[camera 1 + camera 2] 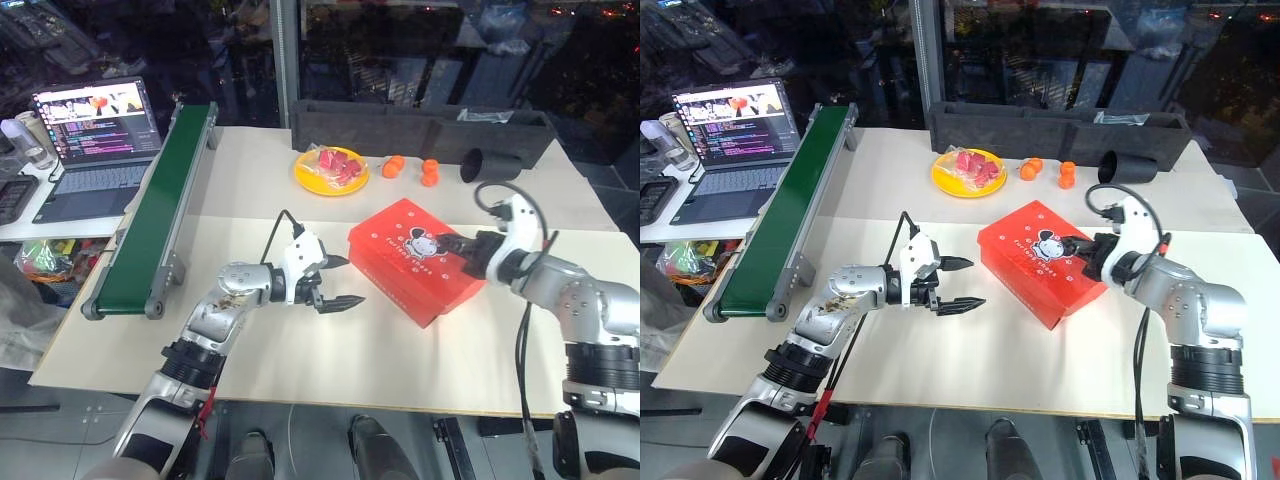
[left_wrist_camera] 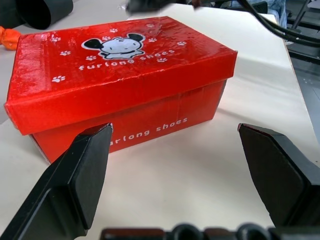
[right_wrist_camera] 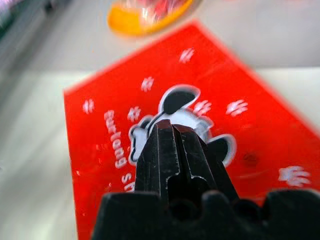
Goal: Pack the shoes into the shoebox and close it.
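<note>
The shoebox (image 1: 415, 258) is red-orange and stands on the table with its lid down, the cartoon figure (image 2: 116, 46) facing up. The shoes are hidden. My left gripper (image 1: 350, 280) hovers just left of the box, pointing at its long side, jaws wide open and empty; the wrist view shows its fingers (image 2: 82, 172) framing the box's side (image 2: 150, 127). My right gripper (image 1: 445, 241) reaches over the lid from the right, shut with nothing in it. Its tips (image 3: 172, 137) sit over the cartoon figure (image 3: 185, 107). I cannot tell whether they touch the lid.
A green conveyor (image 1: 165, 190) runs along the table's left side, with a laptop (image 1: 95, 130) beyond it. At the back are a yellow plate (image 1: 330, 172) of red pieces, small orange fruits (image 1: 395, 166), a toppled black cup (image 1: 490, 163) and a long black tray (image 1: 420, 125).
</note>
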Tool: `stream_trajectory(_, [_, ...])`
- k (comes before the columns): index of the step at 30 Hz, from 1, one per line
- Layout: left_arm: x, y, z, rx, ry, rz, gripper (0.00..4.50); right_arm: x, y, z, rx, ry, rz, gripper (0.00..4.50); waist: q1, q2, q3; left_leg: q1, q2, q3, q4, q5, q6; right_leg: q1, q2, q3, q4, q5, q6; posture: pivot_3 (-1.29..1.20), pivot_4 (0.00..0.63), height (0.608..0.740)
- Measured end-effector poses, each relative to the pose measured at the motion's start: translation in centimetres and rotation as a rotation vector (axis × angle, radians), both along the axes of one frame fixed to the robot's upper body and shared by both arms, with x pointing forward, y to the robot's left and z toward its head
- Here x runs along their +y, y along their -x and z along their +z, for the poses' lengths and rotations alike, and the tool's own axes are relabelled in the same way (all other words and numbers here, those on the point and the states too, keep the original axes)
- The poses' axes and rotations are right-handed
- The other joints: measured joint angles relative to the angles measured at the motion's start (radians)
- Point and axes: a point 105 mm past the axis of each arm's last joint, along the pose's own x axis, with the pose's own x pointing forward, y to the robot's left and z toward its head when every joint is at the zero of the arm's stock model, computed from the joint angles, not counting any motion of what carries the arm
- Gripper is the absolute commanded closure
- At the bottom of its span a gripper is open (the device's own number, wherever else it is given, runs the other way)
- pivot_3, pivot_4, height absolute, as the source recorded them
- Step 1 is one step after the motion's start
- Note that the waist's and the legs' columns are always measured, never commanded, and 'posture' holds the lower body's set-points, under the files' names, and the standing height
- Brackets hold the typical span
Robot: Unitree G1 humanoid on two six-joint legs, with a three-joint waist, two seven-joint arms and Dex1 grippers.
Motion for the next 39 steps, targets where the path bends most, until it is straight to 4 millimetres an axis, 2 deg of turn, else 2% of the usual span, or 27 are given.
stream_trajectory(2, [0.0,0.0,0.0,0.0,0.0,0.003,0.19,0.7,-0.4,0.0,0.007,0.051,0.021,4.49,0.007,0.0,0.0,0.0,0.0,0.0,0.0,0.0,0.0,0.0,0.0,0.0,0.0,0.0,0.0,0.0,0.15,0.707])
stream_trajectory(6, [0.2,-0.1,0.0,-0.002,-0.001,0.013,0.19,1.1,-0.8,-3.1,0.111,0.175,0.027,4.49,0.019,0.0,0.0,0.0,0.0,0.0,0.001,0.0,0.0,0.001,0.0,0.0,0.0,0.0,0.0,0.0,0.15,0.707])
stream_trajectory(11, [0.4,-0.2,0.0,-0.006,0.001,0.03,0.19,0.8,-0.9,-3.9,0.123,0.305,0.04,4.49,0.029,-0.008,-0.005,0.003,0.0,0.0,0.003,0.0,0.0,0.004,0.0,-0.001,0.0,0.0,0.0,0.0,0.15,0.707])
stream_trajectory(16, [1.5,-0.9,0.0,-0.001,0.022,0.11,0.19,0.7,-0.9,-3.7,0.106,0.317,0.03,4.49,0.037,-0.013,-0.008,0.003,0.0,0.0,0.005,0.0,0.0,0.005,0.0,-0.001,0.0,0.0,0.0,0.0,0.15,0.707])
stream_trajectory(21, [3.1,-2.7,1.2,-0.014,0.107,0.288,0.19,0.7,-1.4,-2.5,0.062,0.154,-0.054,4.49,0.035,-0.012,-0.008,0.001,0.0,0.0,0.005,0.0,0.0,0.003,0.0,-0.001,0.001,0.002,0.001,0.0,0.15,0.707])
stream_trajectory(24, [4.4,-4.0,2.1,-0.003,0.208,0.45,0.19,-0.6,-1.9,-0.2,-0.046,-0.011,-0.159,4.49,0.037,-0.011,-0.007,0.0,0.0,0.0,0.004,0.0,0.0,0.002,0.0,-0.001,0.001,0.002,0.001,0.0,0.15,0.707])
stream_trajectory(27, [5.9,-4.9,3.0,-0.008,0.284,0.593,0.19,-3.0,-1.8,2.9,-0.194,-0.096,-0.267,4.49,0.037,-0.011,-0.007,0.0,0.0,0.0,0.003,0.0,0.0,0.002,0.0,-0.001,0.0,0.001,0.002,0.0,0.15,0.707])
stream_trajectory(29, [7.3,-5.4,3.0,-0.014,0.308,0.702,0.19,-4.6,-1.4,4.2,-0.277,-0.094,-0.328,4.49,0.038,-0.011,-0.007,0.0,0.0,-0.001,0.002,0.0,0.0,0.002,0.0,-0.001,0.0,0.001,0.001,0.0,0.15,0.707])
stream_trajectory(31, [8.7,-5.9,2.8,-0.013,0.336,0.819,0.19,-6.0,-1.0,4.0,-0.312,-0.04,-0.385,4.49,0.039,-0.011,-0.007,0.0,0.0,-0.001,0.002,0.0,0.0,0.002,0.0,-0.001,0.0,0.001,0.001,0.0,0.15,0.707])
stream_trajectory(34, [11.0,-6.3,2.2,0.002,0.37,0.962,0.19,-7.7,-0.5,2.6,-0.315,0.083,-0.459,4.49,0.037,-0.011,-0.007,0.0,0.0,-0.001,0.002,0.001,0.0,0.002,0.0,-0.001,0.0,0.001,0.001,0.0,0.15,0.707])
stream_trajectory(39, [11.6,-6.3,1.6,0.022,0.388,1.022,0.19,-7.8,-0.4,1.7,-0.327,0.181,-0.475,4.49,0.034,-0.011,-0.007,0.002,0.0,0.0,0.003,0.002,-0.001,0.003,0.0,0.0,0.001,0.002,0.002,0.0,0.15,0.707])
